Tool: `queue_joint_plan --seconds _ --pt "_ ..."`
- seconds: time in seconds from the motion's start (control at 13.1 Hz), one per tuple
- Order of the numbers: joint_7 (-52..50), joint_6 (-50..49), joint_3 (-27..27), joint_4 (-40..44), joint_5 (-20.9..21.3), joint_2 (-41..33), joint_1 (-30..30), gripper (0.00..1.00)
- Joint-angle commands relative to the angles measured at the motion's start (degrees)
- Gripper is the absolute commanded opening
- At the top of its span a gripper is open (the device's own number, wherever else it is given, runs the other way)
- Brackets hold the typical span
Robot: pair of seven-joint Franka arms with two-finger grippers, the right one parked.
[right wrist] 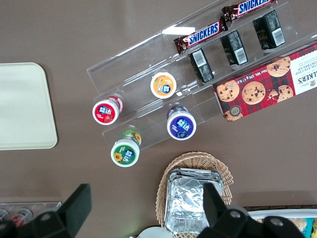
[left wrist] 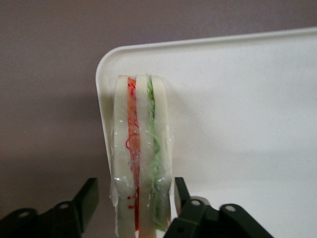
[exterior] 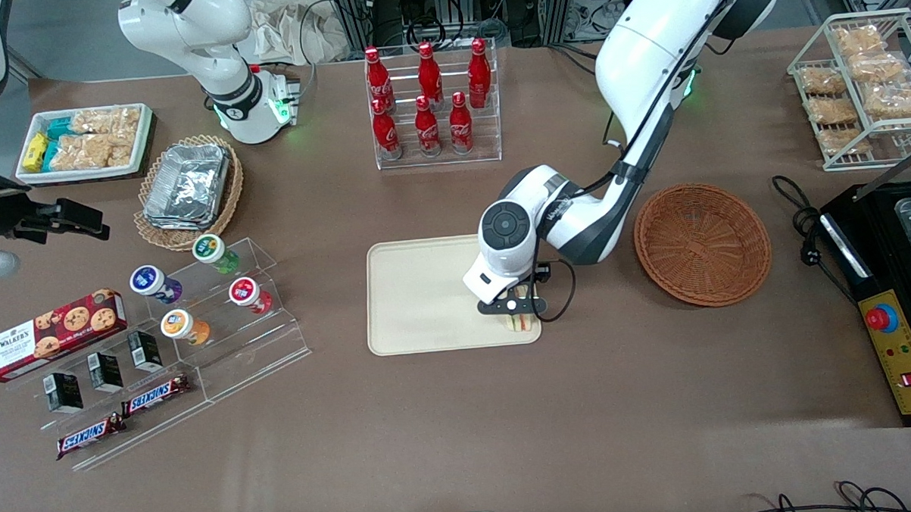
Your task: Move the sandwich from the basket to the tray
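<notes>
The tray (exterior: 419,295) is seen lying flat on the brown table (exterior: 461,422). The basket (exterior: 702,244) is set beside the tray, toward the working arm's end. The gripper (exterior: 520,320) is held over the tray's corner nearest the basket. Its fingers (left wrist: 89,198) are spread apart, not squeezing. The sandwich (left wrist: 141,158) is stood on edge on that corner, between them.

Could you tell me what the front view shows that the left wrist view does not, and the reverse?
Only the front view shows the empty basket, the bottles and the working arm reaching over the tray. Only the left wrist view shows the sandwich's red, orange and green layers, and the gripper jaws open, one on each side of it, at the tray's corner. Both show sandwich, tray and gripper.
</notes>
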Motion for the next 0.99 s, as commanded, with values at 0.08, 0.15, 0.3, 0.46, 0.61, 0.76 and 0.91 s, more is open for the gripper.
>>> queue_joint_plan --seconds 0.08,0.15,0.3,0.46,0.61,0.76,0.91 --pt "-3.5 -0.6 0.6 0.8 0.0 -2.1 -0.2 1.00" --pt "-3.4 -1.3 0.6 0.8 0.0 -3.3 0.1 1.00" --pt "-3.3 -3.6 0.9 1.7 0.1 -6.0 0.3 1.00" --pt "-4.1 -8.5 2.0 3.2 0.0 -10.0 1.5 1.00" --pt "-4.3 -12.0 2.1 6.3 -0.1 -13.2 3.8 1.00" --pt "-3.6 -13.6 1.7 9.4 -1.2 -14.7 9.2 1.00" --pt "-4.6 -14.6 2.2 11.5 -1.5 -16.5 9.6 1.00"
